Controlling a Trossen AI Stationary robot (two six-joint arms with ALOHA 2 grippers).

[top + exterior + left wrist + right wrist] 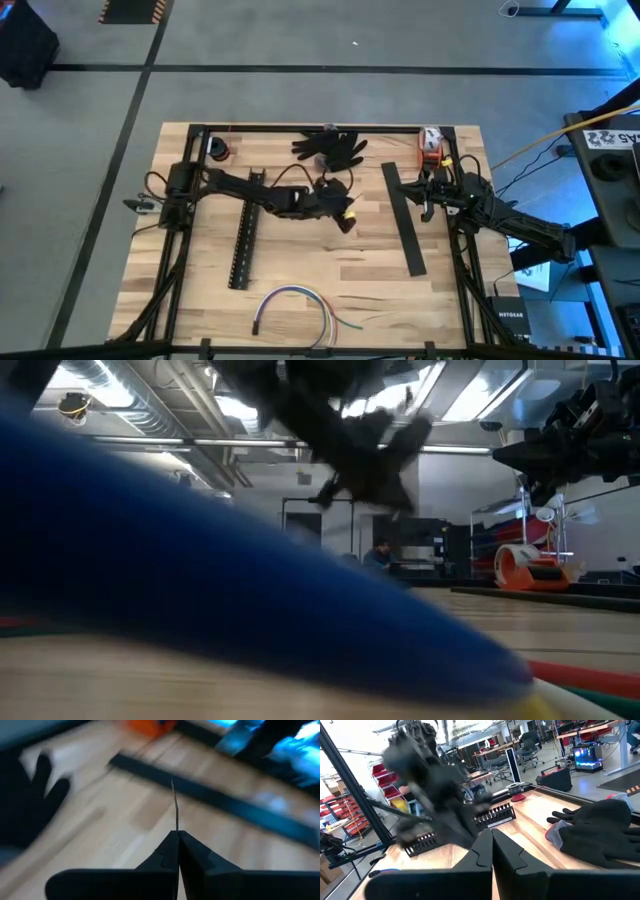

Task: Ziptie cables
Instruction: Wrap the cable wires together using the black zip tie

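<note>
Left gripper [177, 836] clenched on thin strip [174, 805], possibly a ziptie, hidden overhead; right gripper [492, 836] clenched, empty

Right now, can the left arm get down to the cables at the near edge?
Probably yes. The cables lie alone on bare wood, nothing between them and the left gripper at mid-table. But that gripper is shut on a thin dark strip, so it cannot grasp them without letting go.

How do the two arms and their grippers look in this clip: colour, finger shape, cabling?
Both arms are dark, jointed and slim. The left gripper has two matte black wedge-shaped fingers; the right gripper has the same black angular pair. A yellow patch shows near the left arm's wrist, and thin dark cables loop beside each arm's base.
</note>
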